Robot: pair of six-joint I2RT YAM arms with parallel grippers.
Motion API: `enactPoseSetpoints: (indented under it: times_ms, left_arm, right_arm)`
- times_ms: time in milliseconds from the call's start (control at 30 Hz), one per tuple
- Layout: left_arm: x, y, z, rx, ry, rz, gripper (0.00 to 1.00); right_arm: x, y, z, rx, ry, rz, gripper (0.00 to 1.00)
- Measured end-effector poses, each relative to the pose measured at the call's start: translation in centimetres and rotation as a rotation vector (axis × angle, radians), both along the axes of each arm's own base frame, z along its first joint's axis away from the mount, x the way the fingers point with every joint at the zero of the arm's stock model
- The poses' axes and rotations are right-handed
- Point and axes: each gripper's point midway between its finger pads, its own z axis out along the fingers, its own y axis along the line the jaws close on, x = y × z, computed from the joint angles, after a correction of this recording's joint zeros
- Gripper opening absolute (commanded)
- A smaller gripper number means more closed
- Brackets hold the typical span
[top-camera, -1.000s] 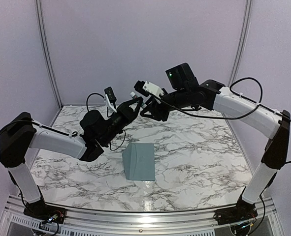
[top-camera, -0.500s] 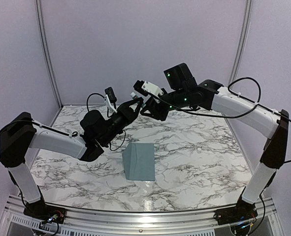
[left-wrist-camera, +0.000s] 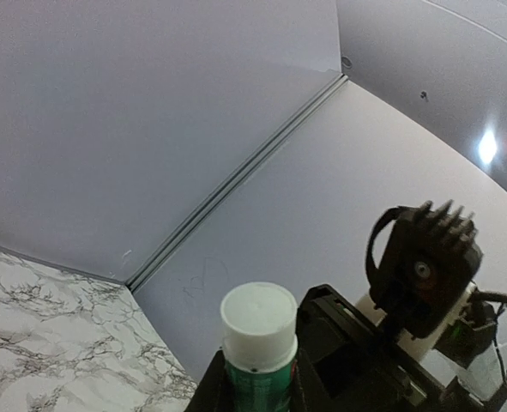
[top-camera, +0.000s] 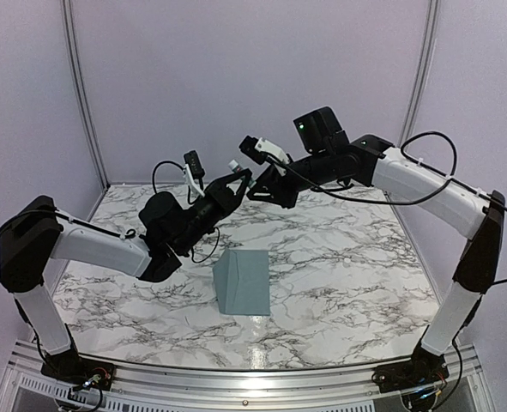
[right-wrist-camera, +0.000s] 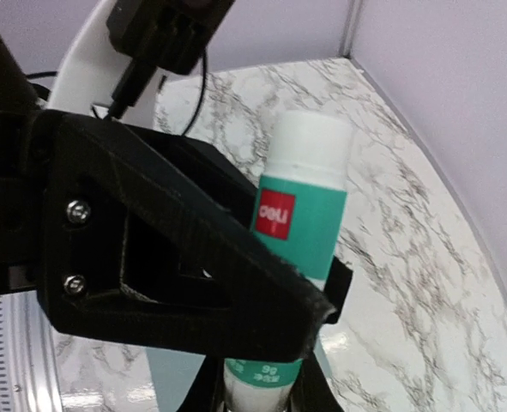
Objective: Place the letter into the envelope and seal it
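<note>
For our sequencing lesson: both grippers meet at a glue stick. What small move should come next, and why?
Probably draw the right gripper away to uncap the glue stick: the left gripper holds its body, the right grips one end, white cap on.

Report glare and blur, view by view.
Top external: sharp, evenly lit, faint sheen on the marble table near the envelope. Left wrist: bright light spot on the wall, glue stick cap slightly soft. Right wrist: label crisp, table behind softer.
</note>
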Motion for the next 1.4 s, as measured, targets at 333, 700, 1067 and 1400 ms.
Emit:
enactPoseSetpoints:
  times_ms: [333, 700, 1067, 1400]
  left_arm:
    - [-2.3, -1.8, 1.4, 0.003, -0.073, -0.130, 0.00]
    - [-1.3, -1.7, -0.1, 0.044, -0.024, -0.087, 0.00]
    - [-0.4, -0.6, -0.5, 0.044, 0.015, 0.018, 0.00]
    - [-0.6, -0.8, -0.6, 0.042, 0.019, 0.018, 0.00]
  right_arm:
    - [-3.8, -1.5, 1.7, 0.460, 0.670, 0.322, 0.18]
    - [-1.2, -4.0, 2.5, 0.426, 0.534, 0.199, 0.44]
    - [-1.8, -2.1, -1.5, 0.012, 0.032, 0.003, 0.43]
    - [-0.5, -2.4, -1.8, -0.060, -0.077, -0.064, 0.40]
